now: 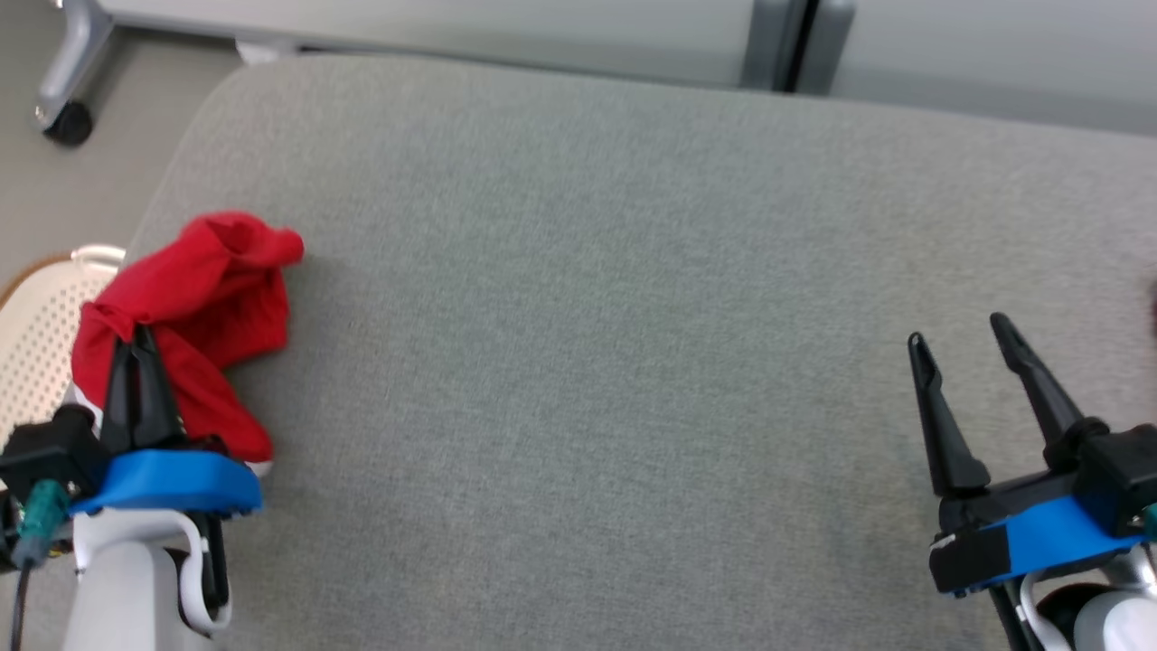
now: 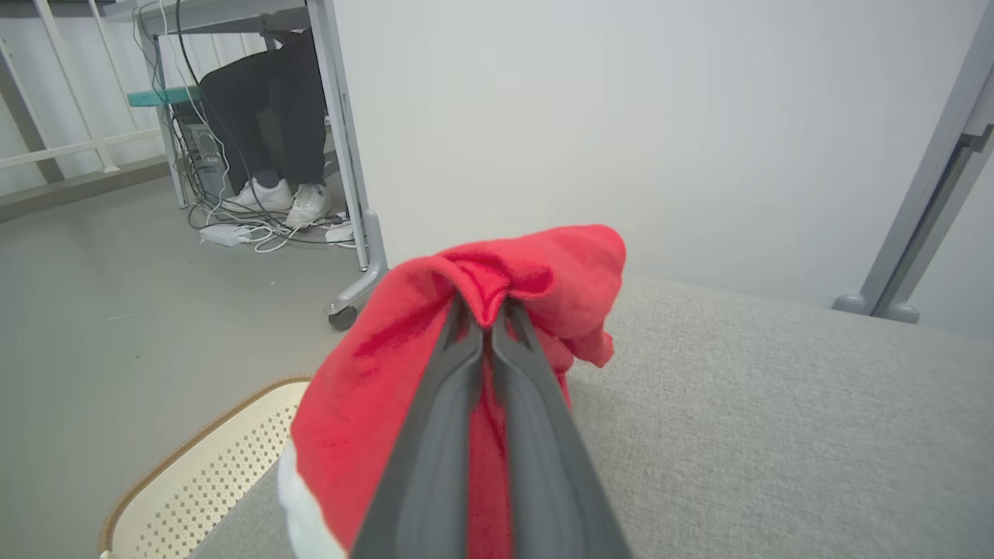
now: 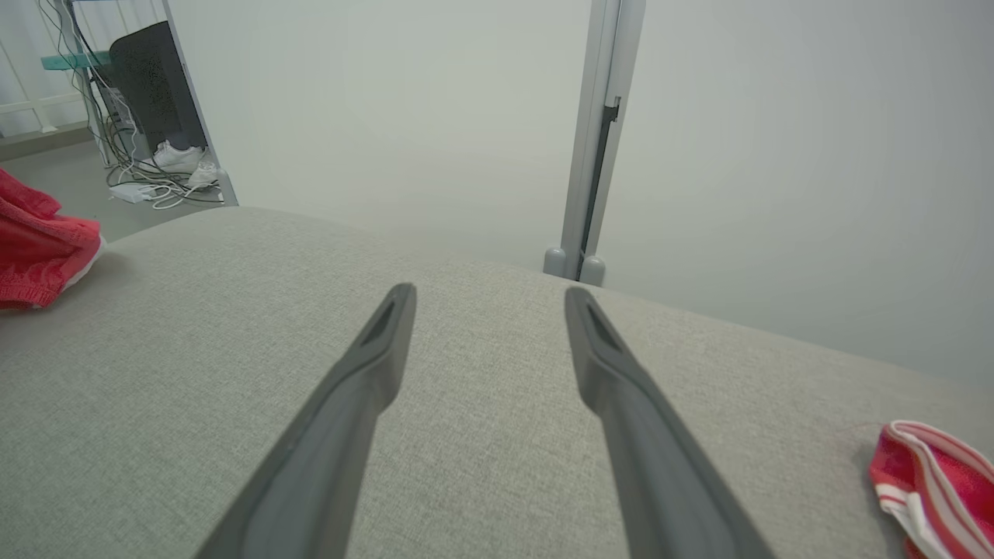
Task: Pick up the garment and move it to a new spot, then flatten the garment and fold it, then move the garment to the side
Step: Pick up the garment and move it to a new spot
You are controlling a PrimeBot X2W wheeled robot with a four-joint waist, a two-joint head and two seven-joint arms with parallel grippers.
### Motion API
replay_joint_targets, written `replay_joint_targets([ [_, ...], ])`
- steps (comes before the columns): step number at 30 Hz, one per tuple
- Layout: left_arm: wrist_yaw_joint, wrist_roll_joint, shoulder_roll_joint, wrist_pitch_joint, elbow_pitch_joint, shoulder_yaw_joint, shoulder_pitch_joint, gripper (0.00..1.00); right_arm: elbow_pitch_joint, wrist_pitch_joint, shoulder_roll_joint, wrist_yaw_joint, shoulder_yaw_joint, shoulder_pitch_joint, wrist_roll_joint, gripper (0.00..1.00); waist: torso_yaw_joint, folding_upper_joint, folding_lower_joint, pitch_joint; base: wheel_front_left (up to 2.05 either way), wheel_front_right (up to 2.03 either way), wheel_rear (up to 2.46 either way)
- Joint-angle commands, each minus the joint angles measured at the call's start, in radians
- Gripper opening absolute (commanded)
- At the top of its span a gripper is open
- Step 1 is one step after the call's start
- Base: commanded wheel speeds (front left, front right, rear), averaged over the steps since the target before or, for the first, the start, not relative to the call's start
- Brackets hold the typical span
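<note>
Grey padded surface stretching across centre. Red garment bunching at its 9 o'clock edge, just beside cream perforated basket. Left gripper, 8 o'clock, pinching garment fold, fingers pressing together. Right gripper, 4 o'clock, standing spread wide, holding nothing. Red-and-white striped cloth lying at 4 o'clock in right wrist view.

Grey woven upholstered surface spreads before me, corner rounded at far left. Beyond it, plain pale partition panels, joined by grey metal post on two rounded feet. Black caster under grey frame leg. Floor smooth, grey. Cream perforated basket, brown-rimmed, low at my left. Farther off: desk, seated person's dark legs, white shoes, tangled cables, white railing. Light soft, even.
</note>
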Motion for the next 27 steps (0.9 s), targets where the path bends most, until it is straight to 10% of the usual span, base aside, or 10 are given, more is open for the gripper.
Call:
replay_joint_targets([
  [1,0.003,0.011,-0.007,-0.002,-0.040,-0.008,0.035,0.00,0.009,-0.008,0.003,0.000,0.007,0.018,-0.001,1.00,-0.042,0.0001,0.0002,-0.056,0.00,0.00,0.00],
  [13,-0.028,0.029,-0.064,0.067,-0.280,-0.158,0.219,0.00,0.045,-0.033,0.029,0.000,0.030,0.061,0.013,1.00,-0.165,0.0001,0.0002,-0.168,0.00,0.00,0.00],
  [27,-0.081,0.000,-0.088,0.098,-0.134,-0.406,0.038,0.00,0.087,-0.111,0.076,0.000,0.003,-0.005,0.056,1.00,-0.419,0.0001,0.0002,-0.012,0.00,0.00,0.00],
])
